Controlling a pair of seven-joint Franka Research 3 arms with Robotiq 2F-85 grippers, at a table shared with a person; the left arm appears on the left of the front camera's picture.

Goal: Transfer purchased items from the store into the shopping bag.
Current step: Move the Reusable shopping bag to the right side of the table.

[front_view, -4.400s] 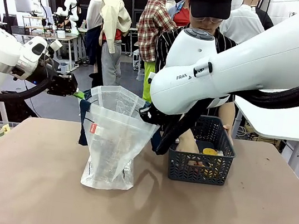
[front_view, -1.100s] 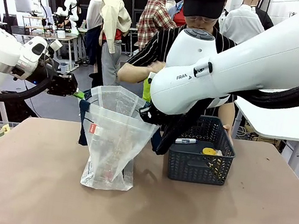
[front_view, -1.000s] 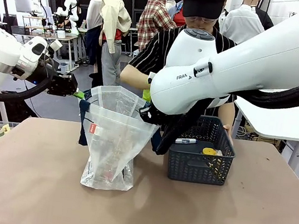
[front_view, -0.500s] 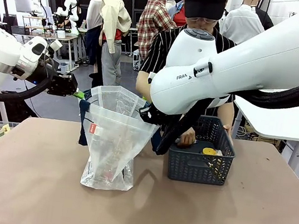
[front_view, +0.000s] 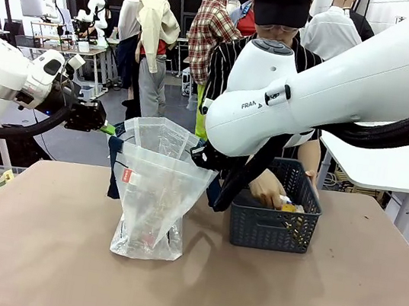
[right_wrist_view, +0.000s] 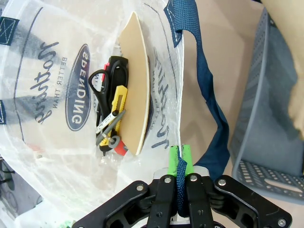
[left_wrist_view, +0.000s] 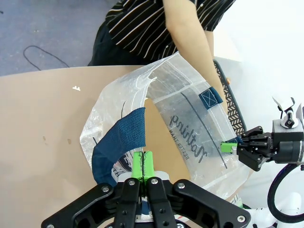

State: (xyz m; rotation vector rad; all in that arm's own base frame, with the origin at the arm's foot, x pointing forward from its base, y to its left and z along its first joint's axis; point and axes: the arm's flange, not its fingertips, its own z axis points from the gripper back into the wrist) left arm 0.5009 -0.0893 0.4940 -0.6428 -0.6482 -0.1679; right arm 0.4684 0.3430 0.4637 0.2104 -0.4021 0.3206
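Observation:
The shopping bag [front_view: 154, 192] stands on the table, held open by both grippers. My left gripper [front_view: 108, 128] is shut on its navy strap [left_wrist_view: 124, 137] at the left rim, green fingertips [left_wrist_view: 141, 159] pinching the webbing. At the right rim my right gripper [front_view: 198, 152] is shut on the other navy strap [right_wrist_view: 209, 128]. Inside the bag [right_wrist_view: 61, 71] lie purchased items: black scissors, a yellow cutter and a red piece [right_wrist_view: 111, 114] beside a tan flat board [right_wrist_view: 137, 95]. The person's hand [front_view: 267, 187] reaches into the dark basket [front_view: 270, 226] at a yellow item [front_view: 290, 207].
The grey mesh basket [right_wrist_view: 266, 123] sits right of the bag, close behind my right arm [front_view: 339, 73]. The person in a striped shirt [left_wrist_view: 156, 23] leans over the far edge. Bare brown tabletop [front_view: 282, 303] lies in front.
The person's arm has swung from in front of the chest down to the basket, and the hand is now down among its items. Both grippers and the bag have stayed still.

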